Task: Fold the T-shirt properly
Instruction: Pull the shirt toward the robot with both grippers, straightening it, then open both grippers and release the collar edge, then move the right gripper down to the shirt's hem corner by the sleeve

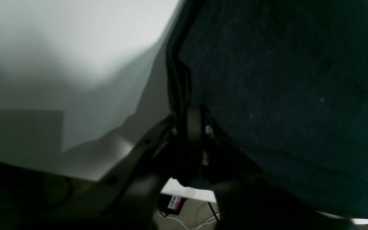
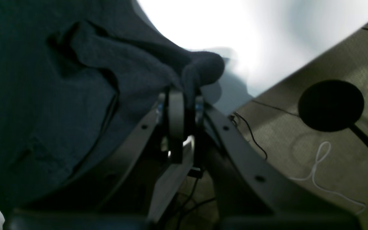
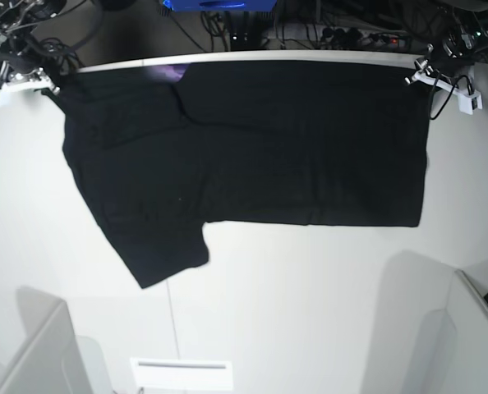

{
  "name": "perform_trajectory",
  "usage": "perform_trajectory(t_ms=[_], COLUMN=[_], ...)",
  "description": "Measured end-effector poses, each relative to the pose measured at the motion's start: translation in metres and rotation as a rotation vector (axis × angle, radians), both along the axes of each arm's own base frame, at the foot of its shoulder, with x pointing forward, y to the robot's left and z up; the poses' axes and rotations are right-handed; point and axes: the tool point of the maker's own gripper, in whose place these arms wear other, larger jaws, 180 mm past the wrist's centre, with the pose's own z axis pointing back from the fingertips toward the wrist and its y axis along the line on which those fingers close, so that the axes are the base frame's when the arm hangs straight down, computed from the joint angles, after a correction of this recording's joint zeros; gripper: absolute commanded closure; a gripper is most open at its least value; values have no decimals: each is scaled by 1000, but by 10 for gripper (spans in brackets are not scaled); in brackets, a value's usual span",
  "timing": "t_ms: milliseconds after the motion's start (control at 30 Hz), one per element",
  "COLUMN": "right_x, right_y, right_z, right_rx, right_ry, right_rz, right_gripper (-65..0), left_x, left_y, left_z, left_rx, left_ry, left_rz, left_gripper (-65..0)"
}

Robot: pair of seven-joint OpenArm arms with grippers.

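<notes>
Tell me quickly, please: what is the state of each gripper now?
Left gripper: closed, pinching the edge of the black T-shirt.
Right gripper: closed, holding a bunched fold of the same T-shirt.

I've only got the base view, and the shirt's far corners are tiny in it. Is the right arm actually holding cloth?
Observer: Yes. The right fingers are shut on a bunched fold of the T-shirt.
Operator: And the left?
Observer: The left fingers are shut on the shirt's edge. The cloth beside them looks smooth, not bunched.
Operator: What's past the right fingers?
Observer: The table ends there. Beyond it is floor, with a white cord and a round black base.
</notes>
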Motion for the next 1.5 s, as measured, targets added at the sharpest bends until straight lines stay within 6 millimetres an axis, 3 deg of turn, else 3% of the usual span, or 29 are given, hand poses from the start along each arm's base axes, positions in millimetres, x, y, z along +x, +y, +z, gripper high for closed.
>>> perform_trajectory(t_ms=[467, 567, 633, 667, 767, 967, 1067, 1133, 1300, 1500], right_x=[-1, -2, -5, -7, -12, -18, -6, 13, 79, 130], right_y=[0, -1, -3, -3, -5, -22, -25, -21, 16, 42], right_z=[0, 0, 0, -1, -2, 11, 26, 29, 42, 62], right_rx=[0, -4, -10, -11, -12, -67, -109, -117, -88, -116], right_ry=[1, 3, 7, 12, 21, 11, -29, -40, -155, -229], right_rz=[0, -3, -7, -6, -15, -60, -35, 12, 182, 334], right_gripper=[-2, -240, -350, -375, -381, -383, -383, -383, -383, -383], left_x=[-6, -7, -11, -13, -18, -35, -38, -27, 10, 33], left_y=[0, 1, 8, 13, 29, 67, 79, 77, 72, 70], left_z=[-2, -3, 0, 2, 8, 27, 34, 39, 64, 82], left_rx=[0, 6, 13, 21, 48, 117, 146, 149, 174, 187], left_ry=[16, 19, 17, 14, 6, -19, -20, -49, -164, -240], left_rz=[1, 3, 26, 44, 87, 200, 219, 217, 189, 176], left_gripper=[-12, -202, -291, -327, -393, -402, -398, -397, -395, -393])
